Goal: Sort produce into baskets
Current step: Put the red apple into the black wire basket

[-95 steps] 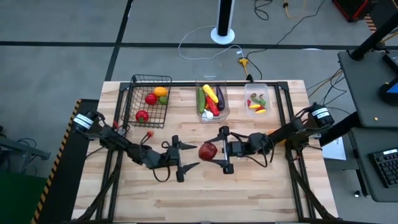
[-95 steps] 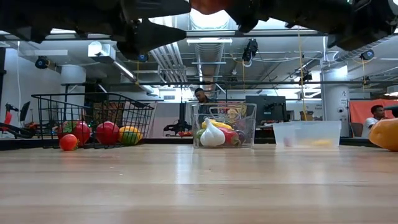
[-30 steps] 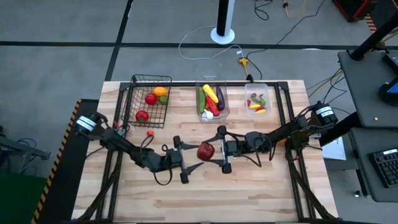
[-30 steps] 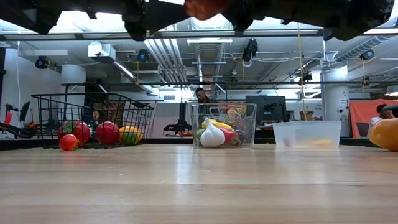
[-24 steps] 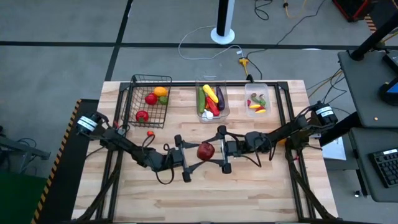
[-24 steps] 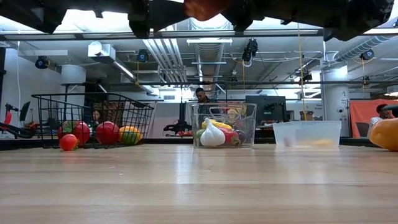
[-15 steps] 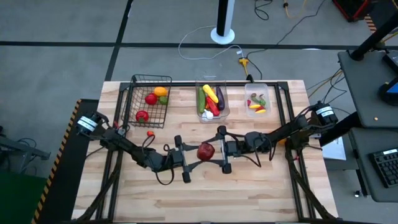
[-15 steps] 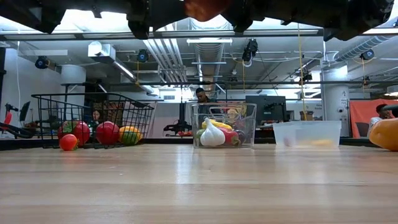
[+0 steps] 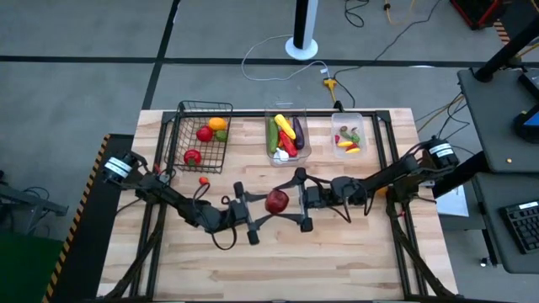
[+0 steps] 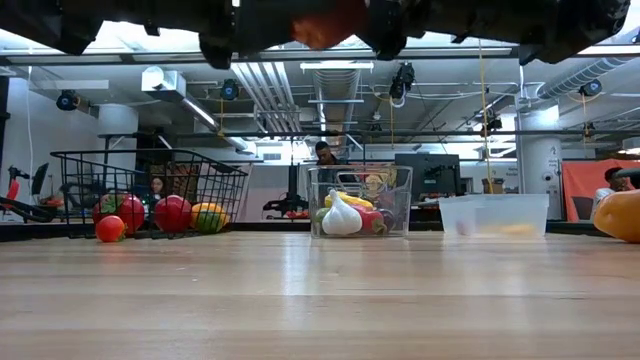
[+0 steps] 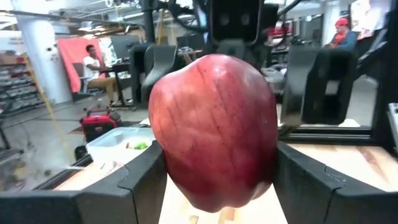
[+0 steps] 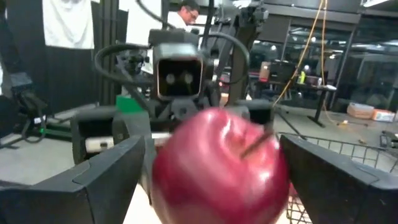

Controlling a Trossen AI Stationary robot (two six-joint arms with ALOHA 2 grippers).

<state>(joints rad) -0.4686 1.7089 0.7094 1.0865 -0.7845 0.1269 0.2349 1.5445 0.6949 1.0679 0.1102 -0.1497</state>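
— So, how far along is the sort?

— Mostly done, I judge. Black wire basket at the table's far left: round pieces in it, red, orange, a green one. Middle clear bin: long produce, a green cucumber, yellow piece, purple eggplant, and white garlic low at the front. Shallow clear bin on the far right: a few small peppers.

— What's left out?

— Three things I can find. A small red piece lies loose on the wood just in front of the wire basket. An orange piece sits at the table's right edge in the low view. And the red apple, off the table, mid-table, between the two arms.

— Who has the apple?

— The left gripper: in its wrist view both fingers press the apple's flanks, so it is clamped on the fruit. The right gripper faces it from the other side; its fingers stand wide, clear of the apple on both sides, carrying nothing.

— So a handover?

— Reads that way, with the left arm now the carrier. My guess is the apple goes to the wire basket with the other round fruit. After that, the loose red piece and the orange one remain.
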